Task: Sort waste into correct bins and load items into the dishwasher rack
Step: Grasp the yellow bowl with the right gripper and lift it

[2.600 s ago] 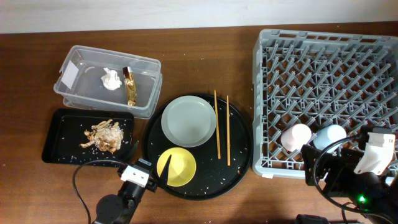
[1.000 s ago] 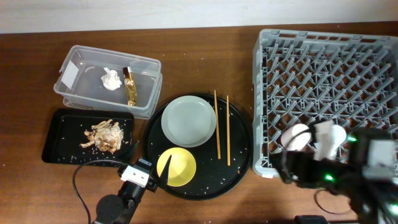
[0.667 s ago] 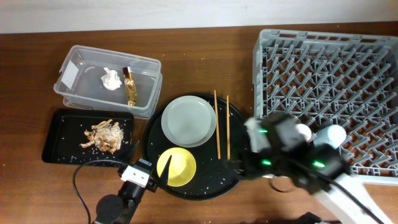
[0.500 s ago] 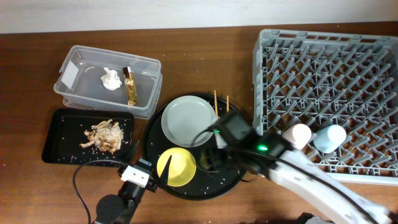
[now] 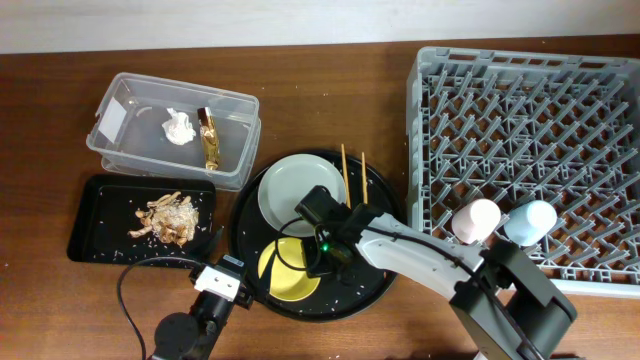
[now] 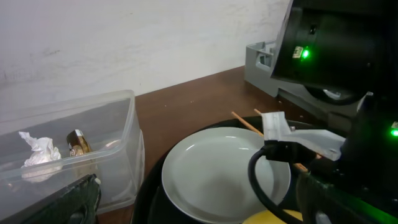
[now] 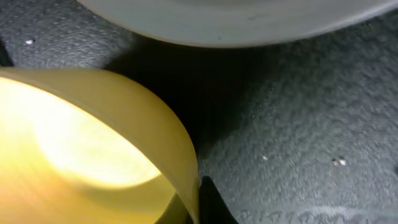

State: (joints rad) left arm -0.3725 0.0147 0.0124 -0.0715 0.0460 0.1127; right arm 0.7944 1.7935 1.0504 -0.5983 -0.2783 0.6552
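My right gripper (image 5: pixel 318 262) is shut on the rim of the small yellow bowl (image 5: pixel 288 275) on the round black tray (image 5: pixel 385 205). In the right wrist view the bowl's rim (image 7: pixel 180 155) sits pinched between my fingertips (image 7: pixel 209 200). The pale grey plate (image 5: pixel 290 190) lies just behind it, with two chopsticks (image 5: pixel 345 170) to its right. A pink cup (image 5: pixel 477 218) and a blue cup (image 5: pixel 530 220) stand in the dishwasher rack (image 5: pixel 530 100). My left gripper (image 5: pixel 240 254) is open and empty near the tray's front-left edge, facing the plate (image 6: pixel 217 180).
The clear tub (image 5: pixel 242 140) holds a white tissue (image 5: pixel 178 128) and a gold wrapper (image 5: pixel 209 138). Brown food scraps (image 5: pixel 168 218) lie in the shallow black tray (image 5: pixel 90 235). My right arm (image 5: pixel 430 262) stretches across the round tray from the front right.
My right arm swung left from the rack's front edge to the round tray, and its jaws closed on the yellow bowl's rim. The left arm has not moved.
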